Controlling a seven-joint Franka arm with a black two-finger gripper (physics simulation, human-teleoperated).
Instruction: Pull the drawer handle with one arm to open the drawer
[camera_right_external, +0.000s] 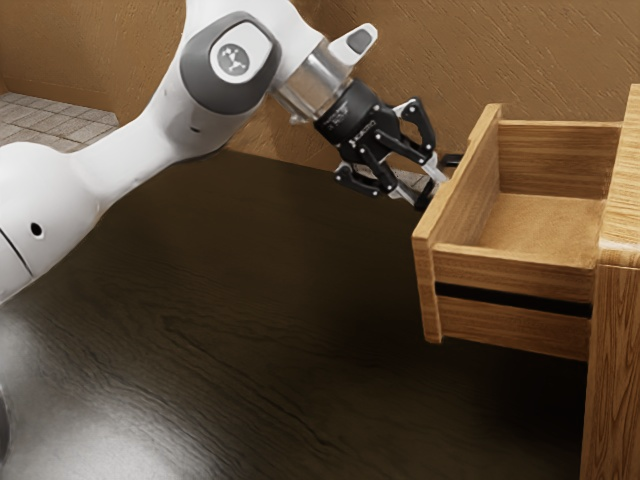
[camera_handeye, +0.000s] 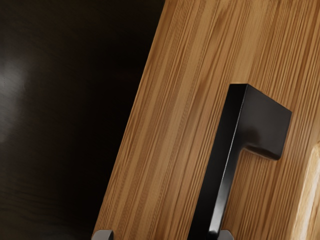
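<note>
While jaws straddle handle (camera_handeye: 222, 170), drawer (camera_right_external: 510, 272) open

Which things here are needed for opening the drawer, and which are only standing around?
For the job:
drawer
handle
gripper

Only around:
table
cabinet
wall
tiled floor

A dark, wood-grained tabletop (camera_right_external: 250, 340) spread across the exterior view, glossy toward that view's left. Behind it stood a brown wall (camera_right_external: 560, 50), with pale floor tiles (camera_right_external: 50, 118) at the upper left.
</note>
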